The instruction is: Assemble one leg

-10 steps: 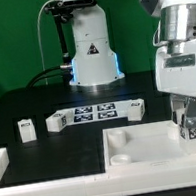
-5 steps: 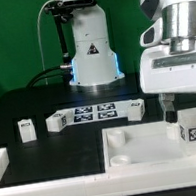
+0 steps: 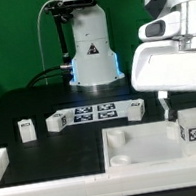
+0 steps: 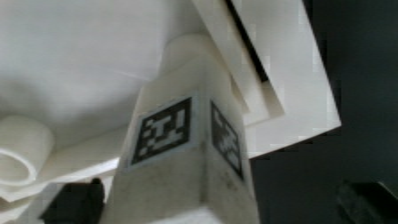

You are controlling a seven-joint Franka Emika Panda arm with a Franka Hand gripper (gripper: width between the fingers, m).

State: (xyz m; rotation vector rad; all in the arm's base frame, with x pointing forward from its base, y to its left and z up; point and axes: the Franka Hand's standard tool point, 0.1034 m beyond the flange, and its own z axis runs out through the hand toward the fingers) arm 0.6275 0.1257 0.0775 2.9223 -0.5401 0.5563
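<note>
A leg (image 3: 190,130), a stubby white block with a square tag, stands upright in the near right corner of the large white square panel (image 3: 134,151) at the exterior view's right. My gripper (image 3: 185,100) hangs just above it, jaws spread wider than the leg and off its sides. In the wrist view the leg (image 4: 178,140) fills the middle, with the dark fingertips (image 4: 71,205) apart from it on either side of my gripper (image 4: 214,208). A second leg (image 3: 27,129) stands on the table at the exterior view's left.
The marker board (image 3: 95,113) lies behind the panel, in front of the robot base (image 3: 90,52). A white part (image 3: 2,162) sits at the exterior view's front left edge. The panel has raised rims and round corner sockets.
My gripper has opened and let go of the leg. The leg has stayed standing in the panel's corner.
</note>
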